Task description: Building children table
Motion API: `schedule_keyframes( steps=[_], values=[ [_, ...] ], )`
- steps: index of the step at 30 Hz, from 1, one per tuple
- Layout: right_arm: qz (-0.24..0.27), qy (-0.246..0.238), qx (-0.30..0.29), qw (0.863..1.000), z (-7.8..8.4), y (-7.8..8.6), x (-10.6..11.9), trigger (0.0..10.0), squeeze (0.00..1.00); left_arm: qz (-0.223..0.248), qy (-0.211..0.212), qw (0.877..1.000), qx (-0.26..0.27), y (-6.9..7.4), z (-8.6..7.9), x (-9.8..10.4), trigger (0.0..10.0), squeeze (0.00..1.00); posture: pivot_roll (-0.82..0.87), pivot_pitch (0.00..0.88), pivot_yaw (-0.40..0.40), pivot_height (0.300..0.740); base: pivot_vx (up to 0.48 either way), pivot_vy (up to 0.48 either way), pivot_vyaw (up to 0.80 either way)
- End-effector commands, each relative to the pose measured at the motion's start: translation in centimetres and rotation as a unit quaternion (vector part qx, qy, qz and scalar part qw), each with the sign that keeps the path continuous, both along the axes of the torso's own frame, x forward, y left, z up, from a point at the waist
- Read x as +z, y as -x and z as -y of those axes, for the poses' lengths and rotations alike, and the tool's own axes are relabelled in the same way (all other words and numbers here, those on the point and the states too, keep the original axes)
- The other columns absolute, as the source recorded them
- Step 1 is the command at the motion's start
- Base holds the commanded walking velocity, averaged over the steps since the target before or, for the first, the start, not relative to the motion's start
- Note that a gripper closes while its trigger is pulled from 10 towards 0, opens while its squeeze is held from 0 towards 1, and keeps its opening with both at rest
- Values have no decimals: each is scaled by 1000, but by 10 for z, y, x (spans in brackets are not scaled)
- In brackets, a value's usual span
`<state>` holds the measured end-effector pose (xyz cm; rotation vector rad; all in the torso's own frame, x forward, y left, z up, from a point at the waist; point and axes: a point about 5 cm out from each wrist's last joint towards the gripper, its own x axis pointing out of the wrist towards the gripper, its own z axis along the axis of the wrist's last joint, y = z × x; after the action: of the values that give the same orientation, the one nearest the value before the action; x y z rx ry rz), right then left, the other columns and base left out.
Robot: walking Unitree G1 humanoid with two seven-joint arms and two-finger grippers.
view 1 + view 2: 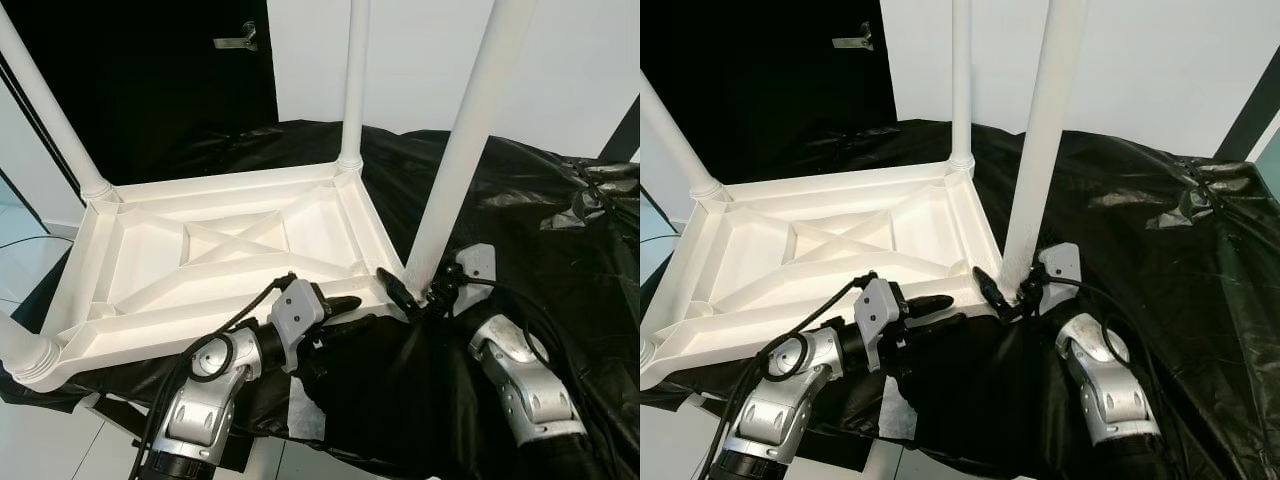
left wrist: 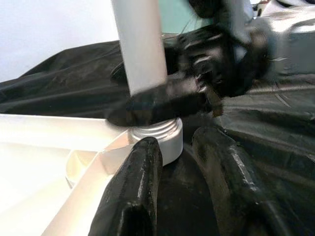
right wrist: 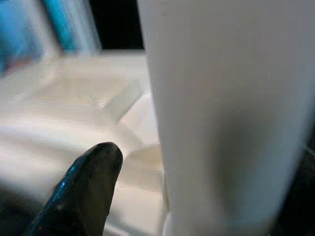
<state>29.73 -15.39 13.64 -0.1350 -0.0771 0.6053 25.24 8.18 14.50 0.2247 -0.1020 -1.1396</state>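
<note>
A white plastic children's table (image 1: pixel 200 250) lies upside down on a black sheet. Three legs stand in its far-left (image 1: pixel 50 110), far-right (image 1: pixel 353 80) and near-left (image 1: pixel 20 350) corners. A fourth white leg (image 1: pixel 460 150) stands tilted at the near-right corner, and my right gripper (image 1: pixel 418 292) is open around its base. The left wrist view shows that leg (image 2: pixel 140 44) sitting on a threaded collar (image 2: pixel 162 135), with a right finger (image 2: pixel 162 101) across it. My left gripper (image 1: pixel 355 312) is open just in front of the table's near rim, close to that corner, holding nothing.
The black plastic sheet (image 1: pixel 540 230) covers the ground to the right and behind, crumpled in places. A dark door with a metal handle (image 1: pixel 238 40) and a white wall stand behind. Pale floor tiles (image 1: pixel 40 440) show at the near left. Cables run along both arms.
</note>
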Motion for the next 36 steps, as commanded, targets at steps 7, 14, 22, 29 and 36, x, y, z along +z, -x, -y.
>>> schedule_keyframes(
  steps=[7,14,22,29,36],
  values=[
    [-5,43,45,998,1,-12,-3,7137,0,11,9,998,63,-8,-3,3,10000,0,2,0,-27,740,0,0,0],
    [-19,52,81,995,-1,-12,-7,0,0,15,13,998,67,-9,-3,5,10000,0,22,0,-33,740,0,0,0],
    [-26,42,69,996,5,-7,-13,0,0,14,13,998,67,-8,-3,5,10000,0,21,0,-34,740,0,0,0],
    [-26,24,18,999,7,-6,-15,10000,0,12,13,998,64,-7,-1,4,10000,0,17,0,-33,740,0,0,0],
    [-18,7,-109,994,-2,0,-19,10000,0,8,12,998,58,-5,0,3,10000,0,20,0,-33,740,0,0,0]
  ],
)
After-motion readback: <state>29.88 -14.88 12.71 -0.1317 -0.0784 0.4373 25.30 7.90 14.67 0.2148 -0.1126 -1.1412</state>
